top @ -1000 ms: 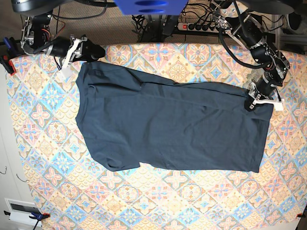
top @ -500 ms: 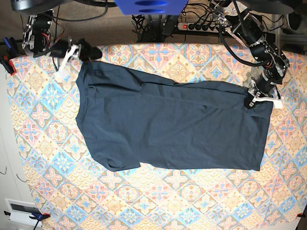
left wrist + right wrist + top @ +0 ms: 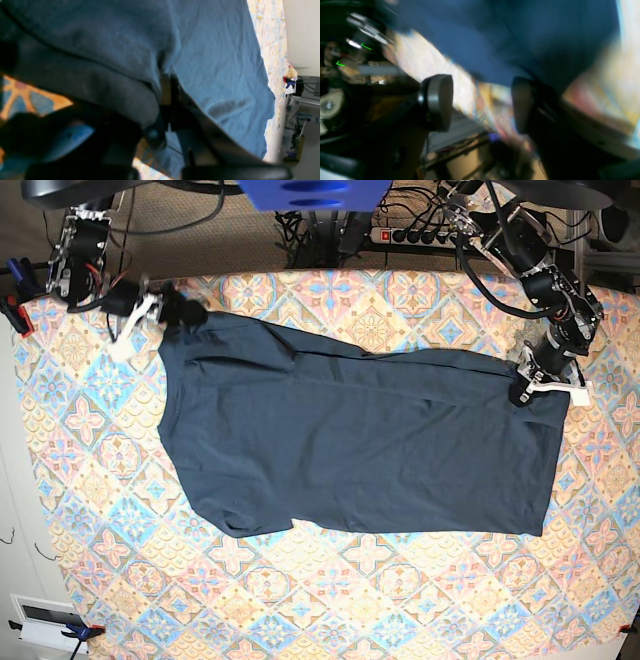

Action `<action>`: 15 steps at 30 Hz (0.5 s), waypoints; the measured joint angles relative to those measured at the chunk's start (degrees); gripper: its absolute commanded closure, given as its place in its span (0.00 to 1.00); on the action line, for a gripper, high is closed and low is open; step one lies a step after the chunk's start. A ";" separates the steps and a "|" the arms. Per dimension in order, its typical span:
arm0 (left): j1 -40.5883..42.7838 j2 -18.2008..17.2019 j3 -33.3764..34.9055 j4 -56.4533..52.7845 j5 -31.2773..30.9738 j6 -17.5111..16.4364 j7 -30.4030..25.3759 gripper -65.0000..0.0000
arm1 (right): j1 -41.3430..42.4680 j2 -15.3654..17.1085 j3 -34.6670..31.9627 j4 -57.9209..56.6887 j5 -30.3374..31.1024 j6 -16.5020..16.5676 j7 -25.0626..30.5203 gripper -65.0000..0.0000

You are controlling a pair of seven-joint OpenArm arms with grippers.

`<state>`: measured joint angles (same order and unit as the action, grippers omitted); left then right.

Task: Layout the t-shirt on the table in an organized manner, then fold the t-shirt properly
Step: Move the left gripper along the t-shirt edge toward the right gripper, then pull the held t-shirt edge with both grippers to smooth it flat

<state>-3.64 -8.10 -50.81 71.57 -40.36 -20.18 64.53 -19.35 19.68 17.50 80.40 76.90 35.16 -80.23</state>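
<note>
The table (image 3: 330, 600) carries a cloth of orange, pink and blue diamond tiles with flower medallions, and beyond its far edge a power strip (image 3: 412, 235) and loose black cables lie on a brown floor. An orange-and-black clamp (image 3: 20, 280) grips the table's edge on the right arm's side. The t-shirt (image 3: 360, 445) lies spread flat across the middle of the table, dark slate-blue, its length running from one arm to the other; a short sleeve folds under at the near edge, toward the right arm's end.

The left pincer (image 3: 530, 385) sits at the far corner of the t-shirt's hem end, pressed together on the cloth; in the left wrist view the fabric (image 3: 155, 105) bunches and disappears between the dark jaws, with the rest of the shirt stretching away beyond.

The right pincer (image 3: 172, 312) is at the t-shirt's far shoulder corner. In the blurred right wrist view its fingers (image 3: 437, 102) stand spread wide apart, the shirt's edge just beyond them and nothing caught between.
</note>
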 measured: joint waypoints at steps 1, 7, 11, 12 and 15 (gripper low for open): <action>-0.02 0.00 0.00 0.00 0.00 0.00 -0.02 1.00 | -0.22 -0.02 0.20 -0.74 0.83 0.17 0.11 0.45; 0.52 -0.02 0.00 0.00 -0.26 -0.02 -0.07 1.00 | 6.14 -0.11 -0.28 -0.87 1.31 -0.20 1.68 0.45; 1.16 0.00 -0.07 0.00 -0.22 -0.02 -0.04 1.00 | 4.37 -0.13 -0.17 -1.70 -0.81 -0.22 -0.20 0.45; 1.09 0.00 -0.04 0.00 -0.22 0.00 -0.04 1.00 | 4.31 -0.13 -0.07 -1.70 -0.87 -0.24 -0.15 0.45; 1.11 -0.02 0.00 0.00 -0.37 -0.02 -0.02 1.00 | 5.27 -0.13 -0.09 -1.60 -0.79 -0.24 1.73 0.45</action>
<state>-2.52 -8.12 -50.81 71.57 -40.73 -20.21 64.51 -14.09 19.55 17.41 78.81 76.12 34.92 -78.50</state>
